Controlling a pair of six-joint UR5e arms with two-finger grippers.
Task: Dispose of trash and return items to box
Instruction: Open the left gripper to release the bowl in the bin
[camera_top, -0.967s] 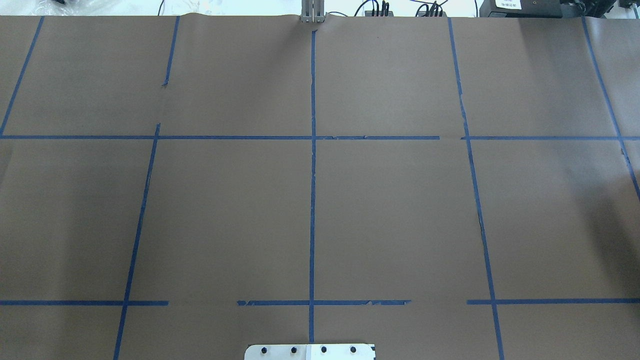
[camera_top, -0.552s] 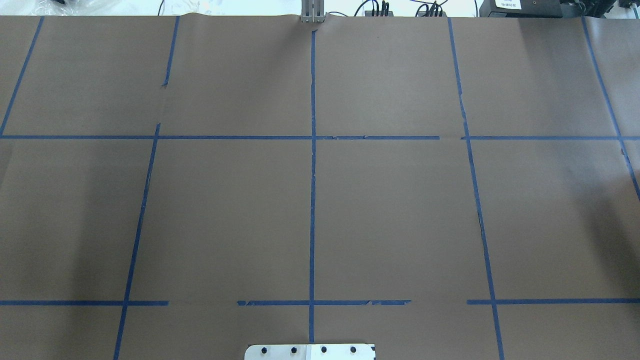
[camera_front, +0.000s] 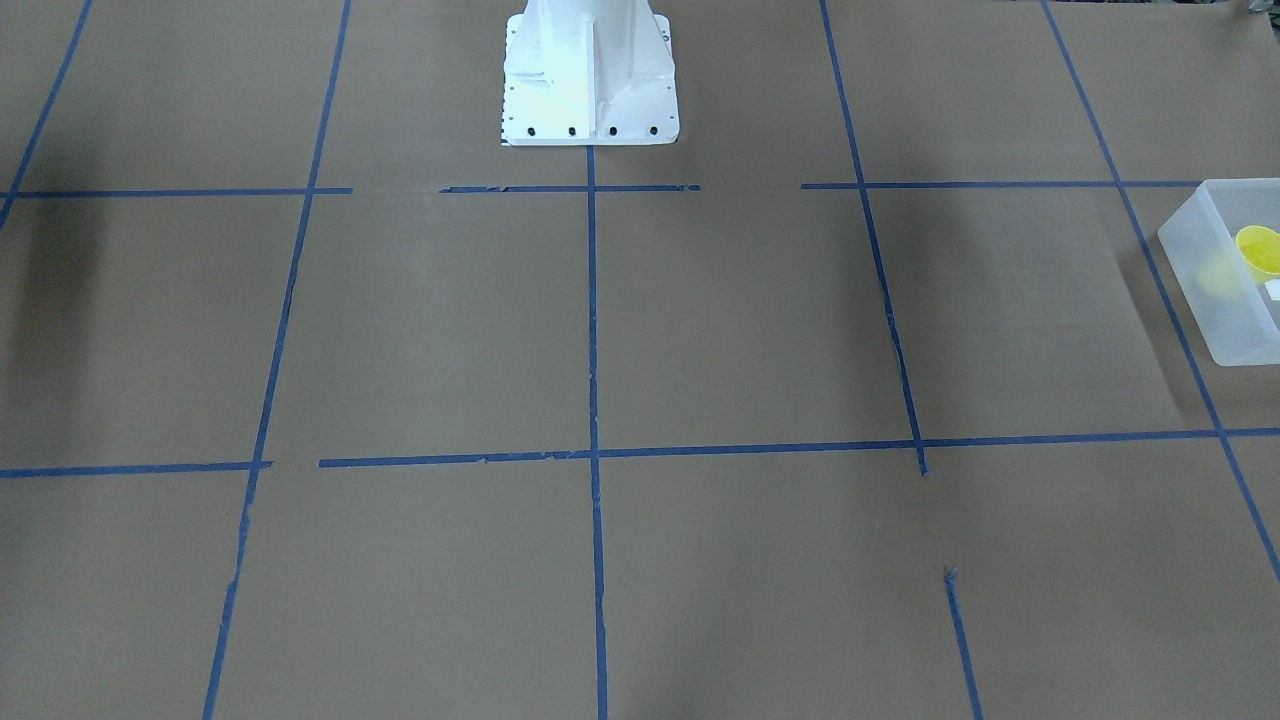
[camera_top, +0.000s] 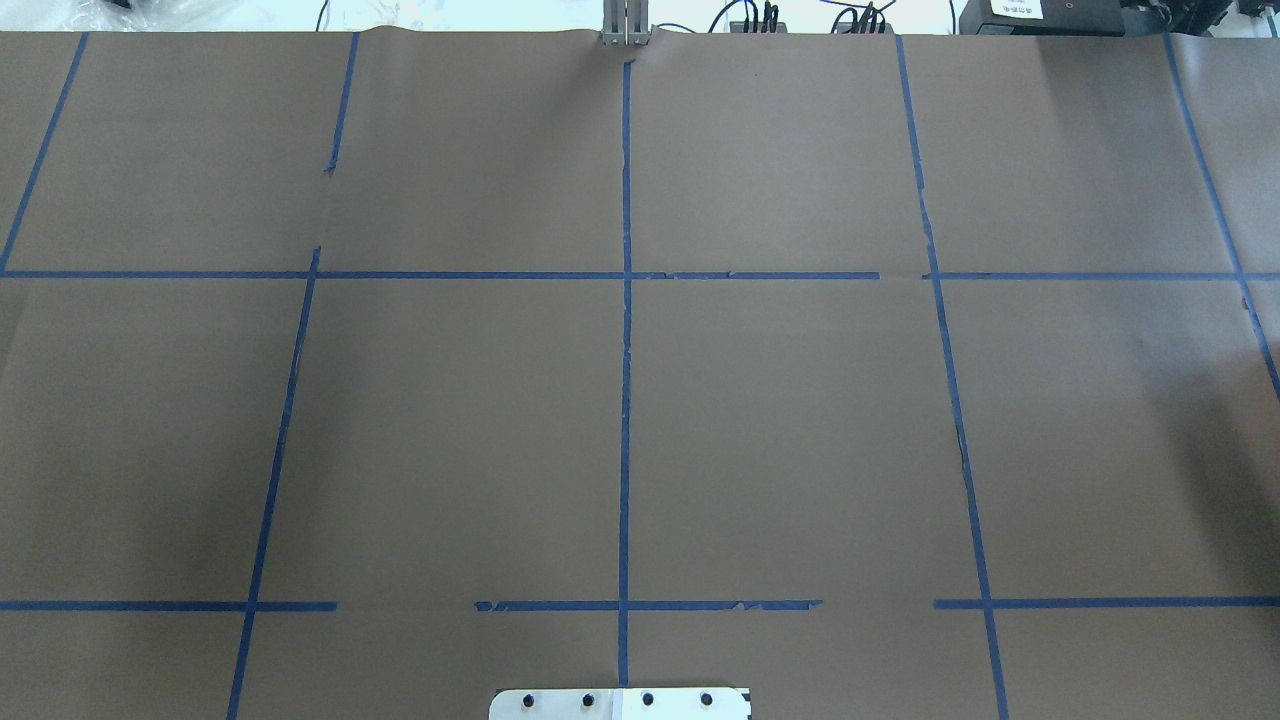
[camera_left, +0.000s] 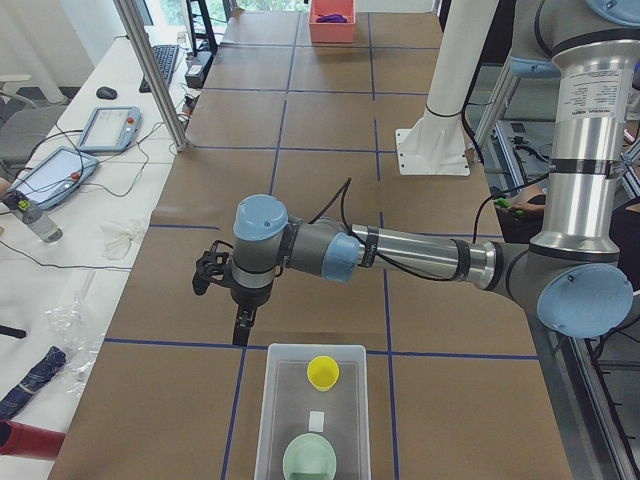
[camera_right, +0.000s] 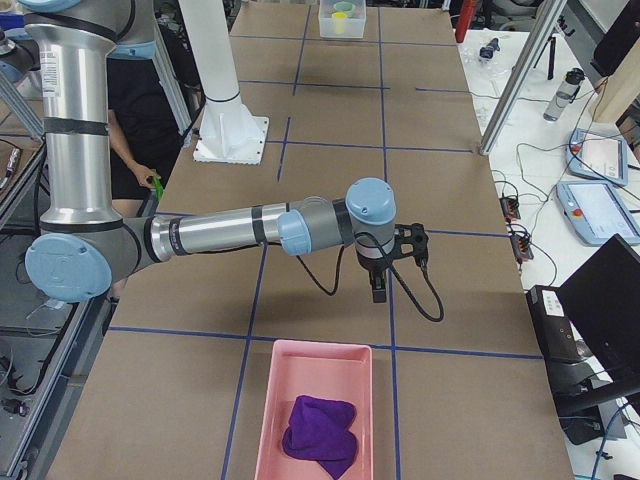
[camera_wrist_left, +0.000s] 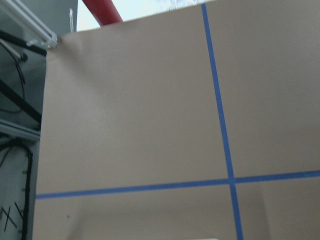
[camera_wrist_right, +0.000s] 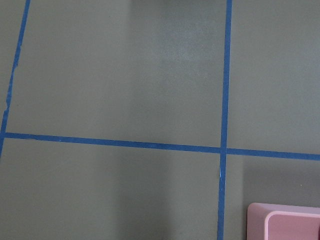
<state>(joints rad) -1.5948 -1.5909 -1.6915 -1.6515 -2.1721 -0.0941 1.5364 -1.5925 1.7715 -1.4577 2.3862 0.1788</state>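
Observation:
The box (camera_left: 310, 410) is a frosted bin at the table's left end. It holds the yellow cup (camera_left: 322, 372) and the mint-green bowl (camera_left: 308, 460). The box (camera_front: 1225, 290) and cup (camera_front: 1258, 252) also show at the right edge of the front-facing view. My left gripper (camera_left: 240, 335) points down above the table just short of the box; I cannot tell if it is open or shut. My right gripper (camera_right: 378, 292) points down above the table near a pink tray (camera_right: 315, 410); I cannot tell its state either. Neither shows in the overhead view.
The pink tray holds a crumpled purple cloth (camera_right: 320, 428), and its corner shows in the right wrist view (camera_wrist_right: 285, 222). The white robot base (camera_front: 588, 75) stands at the table's middle edge. Blue tape lines grid the brown table. Tablets and cables lie on the side bench (camera_left: 100, 130).

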